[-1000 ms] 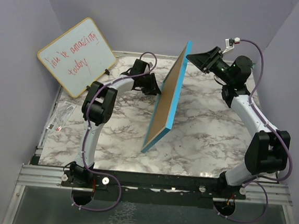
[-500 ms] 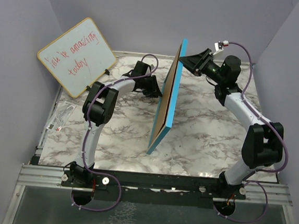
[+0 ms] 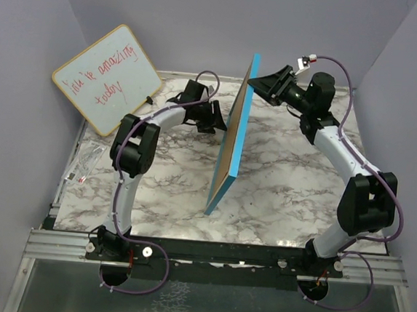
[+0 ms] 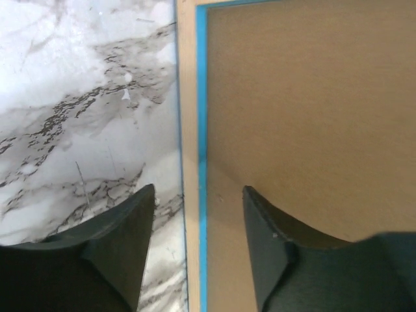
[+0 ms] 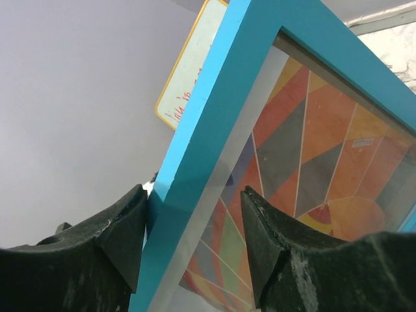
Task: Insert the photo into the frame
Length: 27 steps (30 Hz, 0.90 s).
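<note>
The frame [image 3: 232, 154] stands on its lower edge across the middle of the table, nearly upright, with its blue face to the right and its brown back to the left. My right gripper [image 3: 255, 81] is shut on its top far corner, with one finger behind the blue rim [image 5: 208, 130] and one finger over the glass. The photo [image 5: 312, 143] shows behind the glass as orange, red and blue panels. My left gripper [image 3: 220, 122] is open just behind the frame. Its fingers stand either side of the pale wood rim [image 4: 187, 97], next to the brown backing board [image 4: 312, 97].
A whiteboard [image 3: 107, 78] with red handwriting leans at the back left and also shows in the right wrist view [image 5: 195, 84]. A small clear packet [image 3: 87, 164] lies at the table's left edge. Purple walls close in the back and both sides.
My right gripper has moved left and tipped the frame from a lean to nearly upright. The frame's lower corner has shifted slightly right. My left gripper has barely moved.
</note>
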### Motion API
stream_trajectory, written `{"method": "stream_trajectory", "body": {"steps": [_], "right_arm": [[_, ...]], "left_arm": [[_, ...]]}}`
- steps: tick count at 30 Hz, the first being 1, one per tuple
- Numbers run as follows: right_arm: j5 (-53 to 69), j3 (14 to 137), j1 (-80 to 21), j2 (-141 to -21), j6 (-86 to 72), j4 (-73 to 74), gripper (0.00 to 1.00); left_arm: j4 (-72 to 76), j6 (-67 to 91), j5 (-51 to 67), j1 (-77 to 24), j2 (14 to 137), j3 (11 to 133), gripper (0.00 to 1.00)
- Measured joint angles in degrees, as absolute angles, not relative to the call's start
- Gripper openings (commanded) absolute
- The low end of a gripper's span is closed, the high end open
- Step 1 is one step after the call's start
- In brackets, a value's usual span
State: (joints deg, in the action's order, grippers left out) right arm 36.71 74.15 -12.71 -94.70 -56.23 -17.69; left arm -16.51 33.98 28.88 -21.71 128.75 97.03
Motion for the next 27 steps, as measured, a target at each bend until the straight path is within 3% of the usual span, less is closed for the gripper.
{"method": "stream_trajectory", "body": {"steps": [11, 27], "right_arm": [[36.6, 75.7, -12.7, -94.9, -54.8, -14.6, 0.53], [40.3, 81.6, -13.5, -99.4, -54.1, -11.9, 0.52]], "left_arm": [[-17.4, 32.6, 25.8, -20.1, 112.4, 100.9, 0.88], [-13.8, 41.8, 37.9, -17.7, 105.8, 96.5, 0.9]]}}
